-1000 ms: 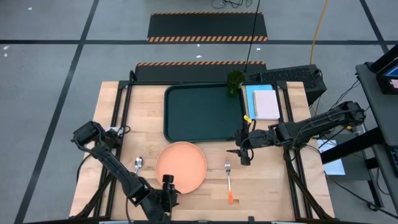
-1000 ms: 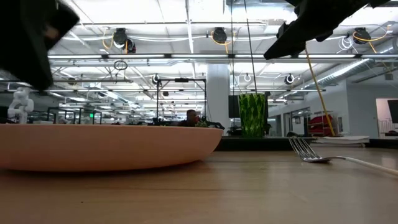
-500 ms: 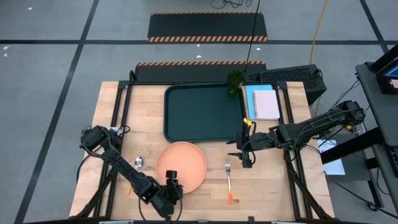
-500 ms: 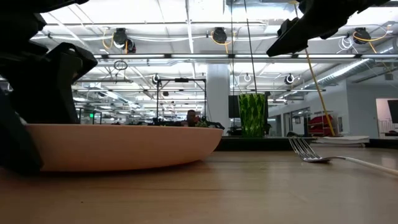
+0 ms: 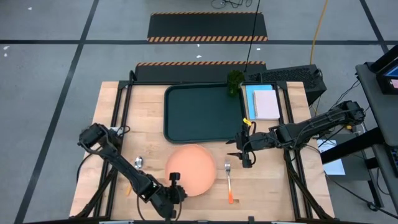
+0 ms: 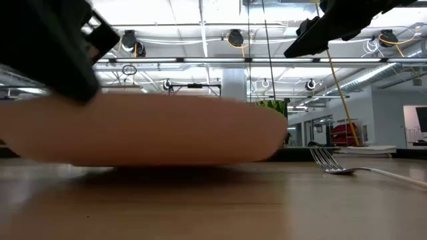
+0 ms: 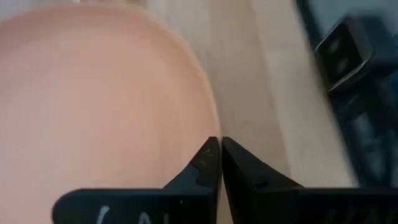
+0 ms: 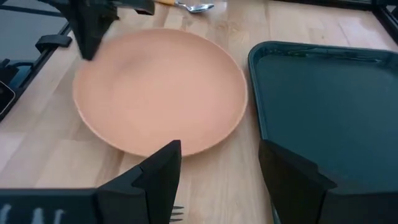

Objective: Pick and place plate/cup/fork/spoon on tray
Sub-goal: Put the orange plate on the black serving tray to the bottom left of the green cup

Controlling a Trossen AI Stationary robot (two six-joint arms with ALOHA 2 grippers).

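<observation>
The salmon-orange plate [image 5: 191, 169] is near the table's front, with my left gripper [image 5: 175, 180] shut on its near-left rim. In the low view the plate [image 6: 167, 130] shows blurred and raised. The fork [image 5: 228, 180] lies right of the plate. The spoon [image 5: 138, 163] lies left of it, its handle partly under my left arm. The dark tray [image 5: 202, 112] lies behind, and the green cup [image 5: 235, 81] stands at its far right corner. My right gripper [image 5: 241, 155] is open above the table, between the tray's near right corner and the fork's head. My left gripper pinches the plate's rim [image 7: 211, 124] on its near-left side between the two shut fingers, one over the plate's inside and one outside. The fingers come slanting from the table's near left. The plate's held side is raised; whether its far side rests on the table I cannot tell.
A pink-and-blue notepad [image 5: 266, 104] lies right of the tray. Black frame rails run along the table's left and right sides. Bare wood shows between the plate and the tray's near rim [image 8: 261, 59].
My left gripper has moved in on the plate's near-left rim and shut on it. The plate has shifted toward the table's right edge and risen off the table on the gripper's side, showing blurred. My right gripper has stayed open and almost still.
</observation>
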